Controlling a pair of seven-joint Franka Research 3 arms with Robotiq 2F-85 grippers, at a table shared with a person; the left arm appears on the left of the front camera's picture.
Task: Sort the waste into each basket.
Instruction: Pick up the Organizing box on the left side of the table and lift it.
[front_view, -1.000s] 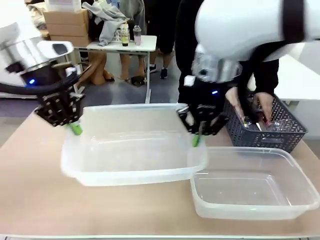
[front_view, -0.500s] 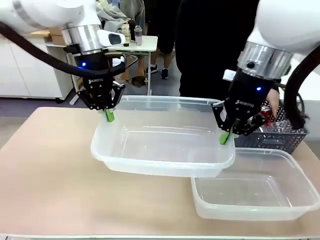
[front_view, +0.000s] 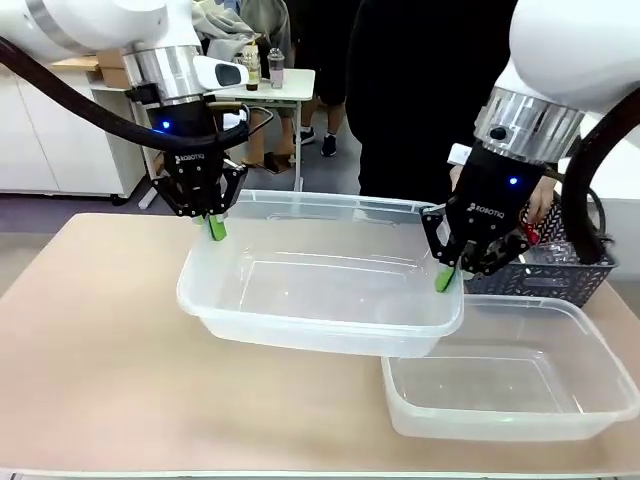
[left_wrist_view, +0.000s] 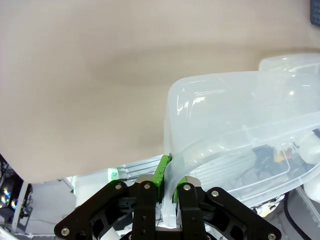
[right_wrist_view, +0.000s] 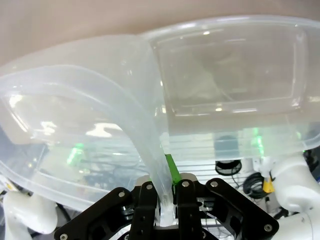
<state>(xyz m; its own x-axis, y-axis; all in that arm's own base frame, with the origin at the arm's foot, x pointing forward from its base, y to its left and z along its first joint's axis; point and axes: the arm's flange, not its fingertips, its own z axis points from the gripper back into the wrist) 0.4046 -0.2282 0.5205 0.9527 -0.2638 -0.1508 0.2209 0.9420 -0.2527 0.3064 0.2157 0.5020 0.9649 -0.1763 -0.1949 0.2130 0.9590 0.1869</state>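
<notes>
Two clear tubs sit over the desk (front_view: 90, 350): the larger tub (front_view: 320, 290) hangs above it, one corner overlapping the smaller tub (front_view: 500, 390), which rests at the right. Just behind stands the dark lattice basket (front_view: 560, 272). The left fingers (front_view: 214, 228) and right fingers (front_view: 444, 277) are clamped on the larger tub's opposite rims.

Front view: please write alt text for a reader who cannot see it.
The left gripper and right gripper hold a large clear plastic tub by its rim, at opposite ends, above a tan table. A smaller clear tub sits at the right front, with a dark lattice basket behind it.
</notes>
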